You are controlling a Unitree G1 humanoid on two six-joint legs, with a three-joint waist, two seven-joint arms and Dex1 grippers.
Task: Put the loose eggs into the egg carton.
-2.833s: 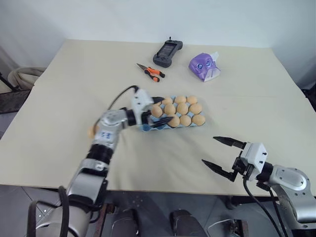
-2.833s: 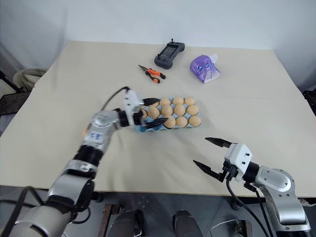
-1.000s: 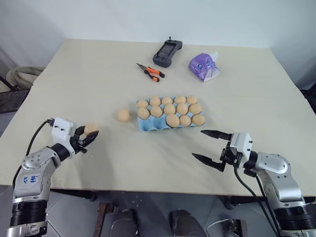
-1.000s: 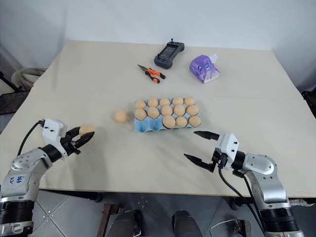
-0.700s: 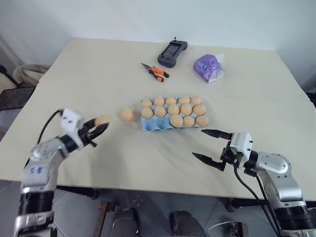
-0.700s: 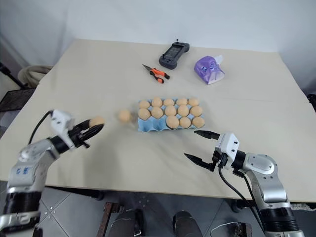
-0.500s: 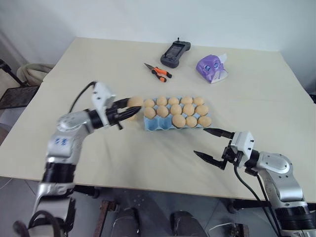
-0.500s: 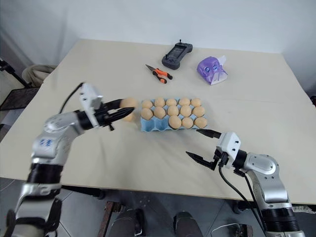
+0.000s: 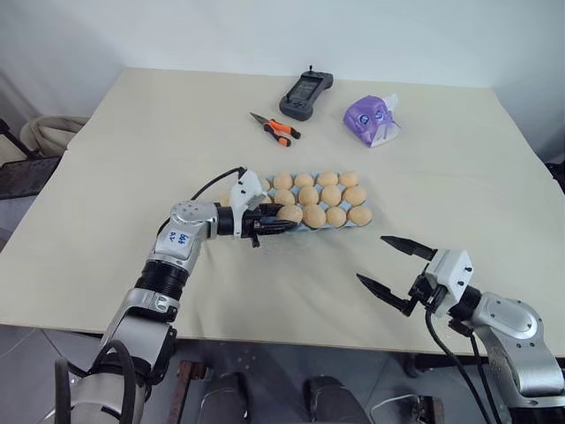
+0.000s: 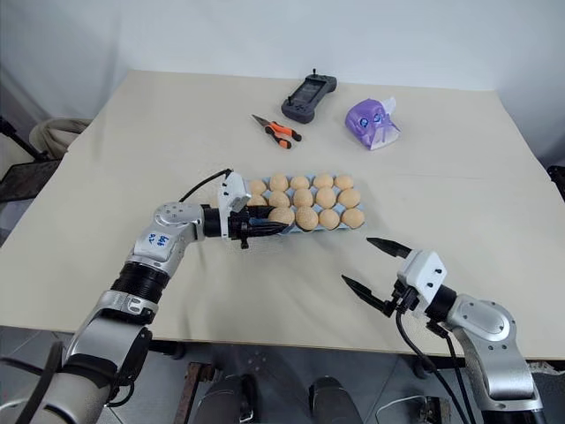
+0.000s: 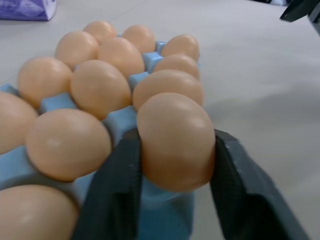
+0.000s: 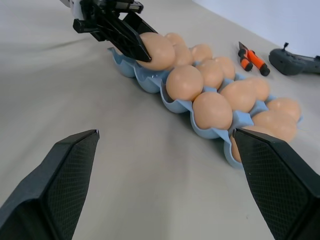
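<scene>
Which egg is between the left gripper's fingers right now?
The egg at the carton's near row, second cup from the end toward the left gripper. A black finger flanks each side of it; every other egg in the carton sits free in its cup.

Some fourteen eggs (image 9: 335,215), one carton (image 12: 150,84)

A small blue-marked sticker on the left arm (image 9: 179,238) is too small to read.
</scene>
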